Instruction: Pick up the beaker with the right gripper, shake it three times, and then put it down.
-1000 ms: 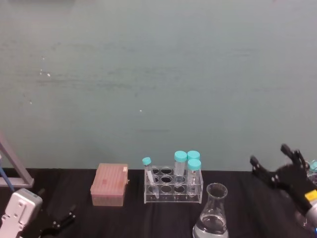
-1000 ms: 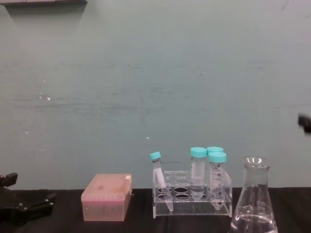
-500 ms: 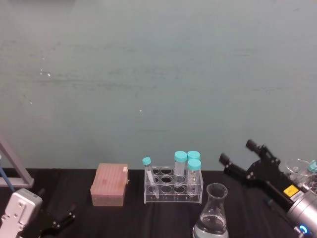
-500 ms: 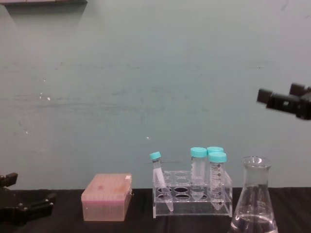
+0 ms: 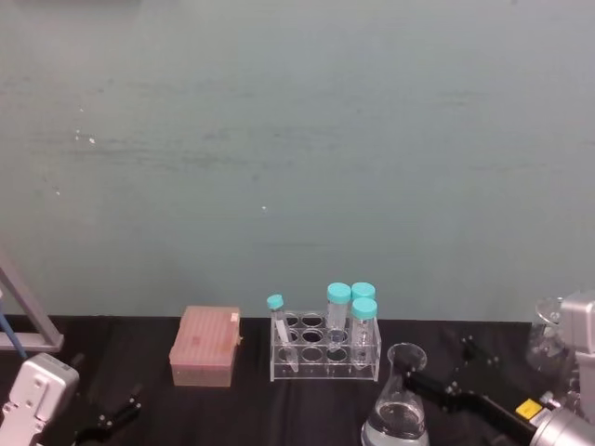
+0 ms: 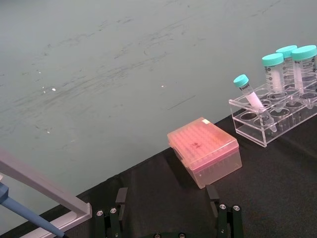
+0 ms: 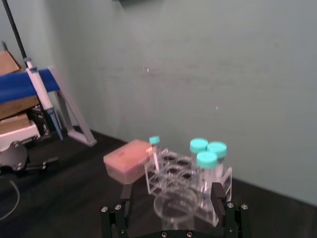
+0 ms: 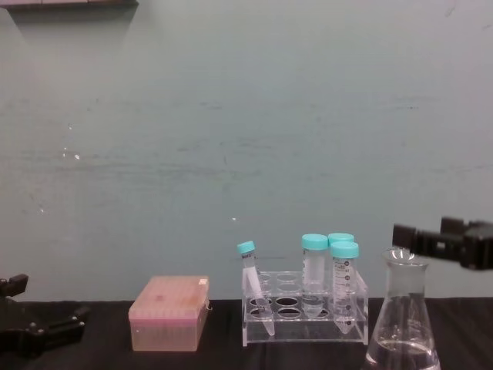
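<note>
The beaker [image 5: 400,401] is a clear conical flask holding a little clear liquid, standing on the black table in front of the tube rack [image 5: 325,348]; it also shows at the chest view's lower right, beaker [image 8: 404,327]. My right gripper [image 5: 451,370] is low beside it on the right, at the height of its lip, right gripper [image 8: 427,235]. In the right wrist view the beaker's mouth [image 7: 176,202] sits between the spread fingers of the right gripper [image 7: 171,196], which is open and not touching the glass. My left gripper [image 6: 167,196] rests open at the table's left.
A pink tip box [image 5: 205,346] lies left of the rack, which holds several teal-capped tubes [image 5: 351,307]. More glassware [image 5: 548,336] stands at the far right. A pipette stand [image 7: 44,89] is at the table's left end. A teal wall closes off the back.
My right gripper has moved across, almost level, to the beaker's neck and closed in around it. The beaker and the left arm have not moved.
</note>
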{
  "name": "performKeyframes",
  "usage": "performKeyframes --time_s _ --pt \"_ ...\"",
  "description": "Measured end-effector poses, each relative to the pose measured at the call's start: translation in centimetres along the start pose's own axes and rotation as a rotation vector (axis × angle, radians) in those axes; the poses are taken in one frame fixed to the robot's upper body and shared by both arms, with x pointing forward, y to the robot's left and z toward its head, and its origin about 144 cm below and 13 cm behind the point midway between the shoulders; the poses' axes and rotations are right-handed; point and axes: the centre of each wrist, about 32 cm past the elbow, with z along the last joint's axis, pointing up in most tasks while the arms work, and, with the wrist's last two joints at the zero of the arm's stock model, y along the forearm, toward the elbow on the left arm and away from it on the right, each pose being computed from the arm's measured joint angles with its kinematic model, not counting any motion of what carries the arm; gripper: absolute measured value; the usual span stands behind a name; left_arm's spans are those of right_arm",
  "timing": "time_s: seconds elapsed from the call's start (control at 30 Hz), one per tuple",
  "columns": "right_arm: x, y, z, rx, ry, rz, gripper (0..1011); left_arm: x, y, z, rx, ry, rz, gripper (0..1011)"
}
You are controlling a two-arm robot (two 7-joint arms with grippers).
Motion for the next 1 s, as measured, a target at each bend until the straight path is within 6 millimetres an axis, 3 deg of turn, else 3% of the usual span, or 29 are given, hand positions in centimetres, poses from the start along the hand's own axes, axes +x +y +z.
performKeyframes --time_s 0.4,1.0 --pt "-0.4 0.0 -1.8 -0.081 0.034 -0.003 1000 0.0 0.0 0.0 0.0 0.0 0.0 1000" --pt "-1.7 2.1 -2.7 -0.091 -0.03 -0.066 1000 0.0 0.0 0.0 0.0 0.0 0.0 1000"
